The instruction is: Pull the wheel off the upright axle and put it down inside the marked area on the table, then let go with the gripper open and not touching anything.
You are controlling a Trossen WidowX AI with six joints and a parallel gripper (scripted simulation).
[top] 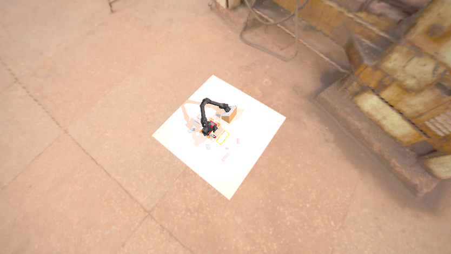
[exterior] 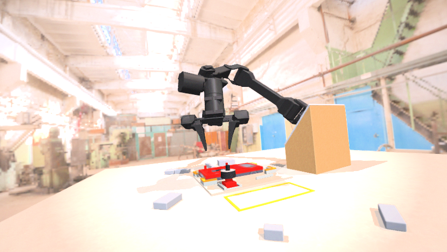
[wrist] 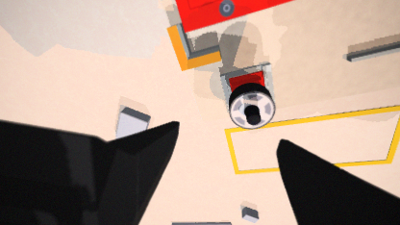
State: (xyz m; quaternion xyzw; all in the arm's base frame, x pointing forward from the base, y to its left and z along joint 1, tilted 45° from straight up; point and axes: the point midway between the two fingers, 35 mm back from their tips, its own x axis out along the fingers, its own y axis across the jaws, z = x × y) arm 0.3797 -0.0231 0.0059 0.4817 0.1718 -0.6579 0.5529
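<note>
The wheel [exterior: 228,174] [wrist: 239,112], with a black tyre and pale spoked face, sits on the upright axle [exterior: 227,166] [wrist: 252,114] above a red base. The yellow-outlined marked area [top: 225,139] [exterior: 276,200] [wrist: 232,151] lies on the table beside it. My gripper [exterior: 217,149] [wrist: 227,137] is open and empty, pointing down. It hangs well above the wheel and a little to its left in the exterior view. In the wrist view the wheel shows beyond the fingertips, nearer the right one. The arm partly hides this spot in the top view.
A red block [exterior: 250,169] [wrist: 231,14] lies between orange corner pieces behind the wheel. Grey blocks lie around, one at the left [exterior: 168,200], one at the front [exterior: 273,232] and one at the right [exterior: 392,217]. The arm's wooden stand [exterior: 332,137] [top: 231,115] is behind right.
</note>
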